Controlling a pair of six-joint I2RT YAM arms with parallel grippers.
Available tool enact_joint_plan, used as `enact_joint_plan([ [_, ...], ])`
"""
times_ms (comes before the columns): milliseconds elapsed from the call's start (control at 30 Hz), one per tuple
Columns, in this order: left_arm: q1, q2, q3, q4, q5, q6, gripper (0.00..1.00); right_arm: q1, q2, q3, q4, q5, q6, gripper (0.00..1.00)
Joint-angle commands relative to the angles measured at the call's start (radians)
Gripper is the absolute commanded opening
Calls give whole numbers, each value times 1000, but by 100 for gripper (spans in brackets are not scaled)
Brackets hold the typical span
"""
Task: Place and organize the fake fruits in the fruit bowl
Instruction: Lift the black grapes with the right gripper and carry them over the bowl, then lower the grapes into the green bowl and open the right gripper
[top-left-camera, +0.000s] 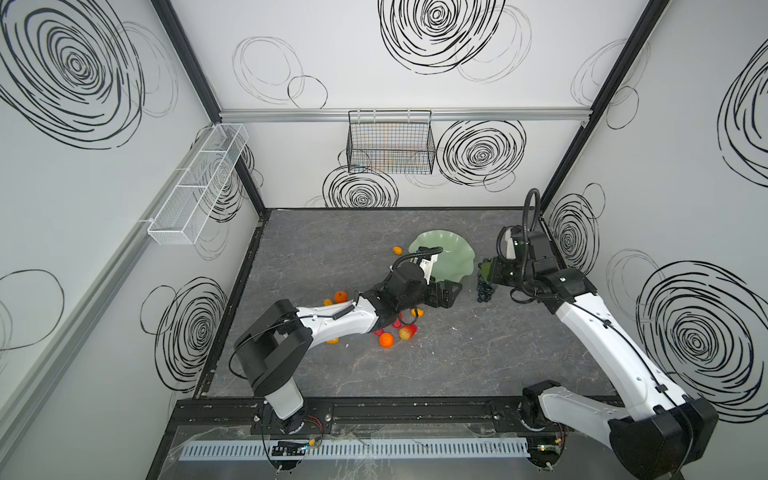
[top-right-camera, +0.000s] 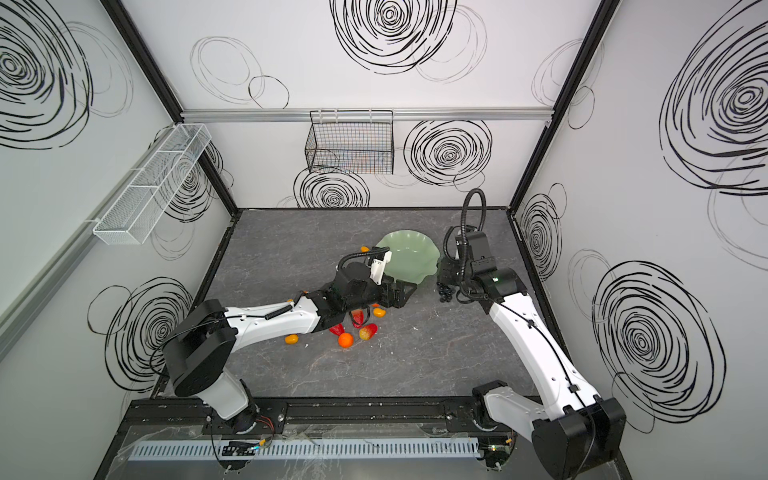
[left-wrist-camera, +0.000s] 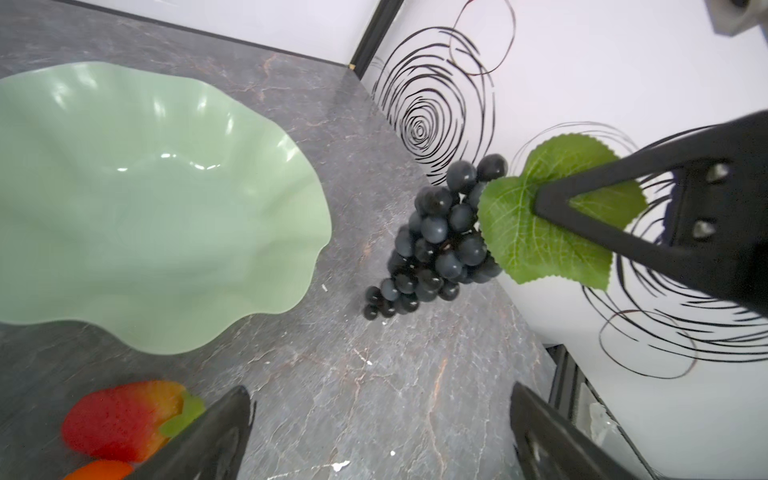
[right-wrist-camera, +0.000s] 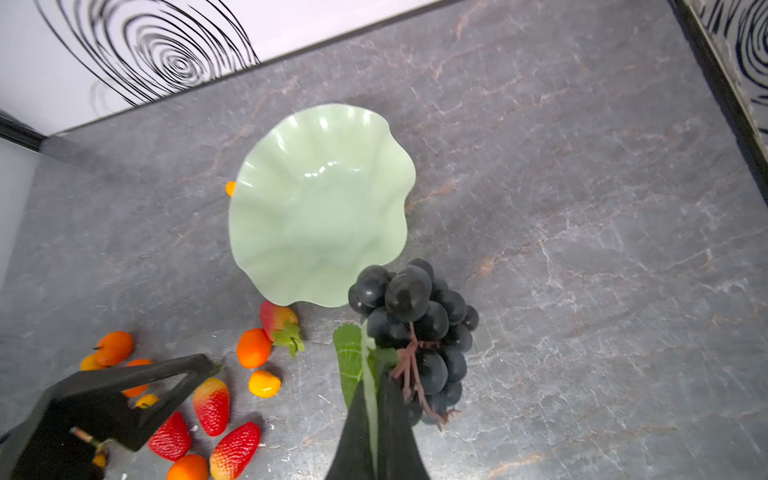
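Observation:
The pale green fruit bowl (top-left-camera: 432, 243) (top-right-camera: 409, 253) (right-wrist-camera: 320, 208) stands empty at the back middle of the table. My right gripper (top-left-camera: 484, 268) (right-wrist-camera: 376, 382) is shut on the green leaf (left-wrist-camera: 519, 232) of the dark grape bunch (top-left-camera: 483, 289) (left-wrist-camera: 436, 245) (right-wrist-camera: 415, 316). The bunch hangs just right of the bowl's rim. My left gripper (top-left-camera: 451, 293) (left-wrist-camera: 380, 390) is open and holds nothing, low over the table by the bowl's front edge. Strawberries (right-wrist-camera: 212, 405), tangerines (top-left-camera: 386, 340) (right-wrist-camera: 253, 347) and kumquats (right-wrist-camera: 264, 383) lie scattered under and beside the left arm. One kumquat (top-left-camera: 397, 250) lies behind the bowl's left edge.
A black wire basket (top-left-camera: 390, 145) hangs on the back wall and a white mesh basket (top-left-camera: 195, 187) on the left wall. The right wall stands to the right of the grape bunch. Another tangerine (top-left-camera: 340, 296) lies behind the left forearm.

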Motion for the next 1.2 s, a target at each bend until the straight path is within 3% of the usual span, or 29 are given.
enact_joint_plan([
  [0,33,9,38,154,107,11,99,-2,-22,62,45,-44,-24,0],
  [167,78,-5,45,187,153,3,100,0,20,175,29,-74,-29,0],
  [433,161,-41,50,117,129,41,99,9,145,311,73,-118,-27,0],
  [1167,276,-50,-4,4,68,139,99,94,546,435,242,-266,-1,0],
])
